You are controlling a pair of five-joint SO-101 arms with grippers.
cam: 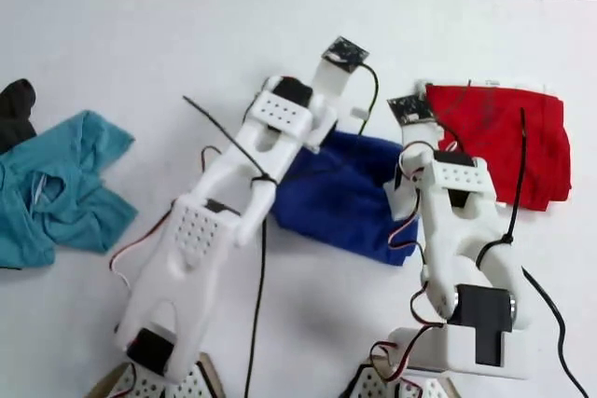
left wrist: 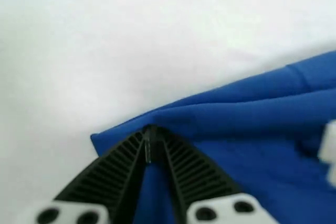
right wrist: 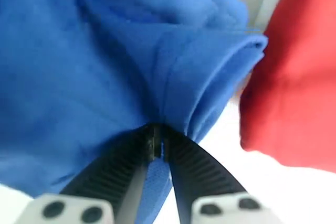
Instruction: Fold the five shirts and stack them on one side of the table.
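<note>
**Blue shirt, fold in hand: both grippers clamped on cloth**

The blue shirt [cam: 336,198] lies mid-frame in the high view, partly folded, on the white table [cam: 140,44]. The folded red shirt [cam: 508,137] sits near it at upper right.

- Left gripper [left wrist: 149,148]: jaws closed tight, the blue edge nipped at the tips, bare table beyond.
- Right gripper [right wrist: 155,142]: likewise clenched, on a bunched fold of blue close to the red cloth.

Judgement: lift both pinch points level and together. Carry the edge across without pulling the two apart, and lay it flat before letting go. The right side risks snagging the red shirt.

A crumpled teal shirt [cam: 56,188] and a dark garment [cam: 17,109] wait at the left.
</note>
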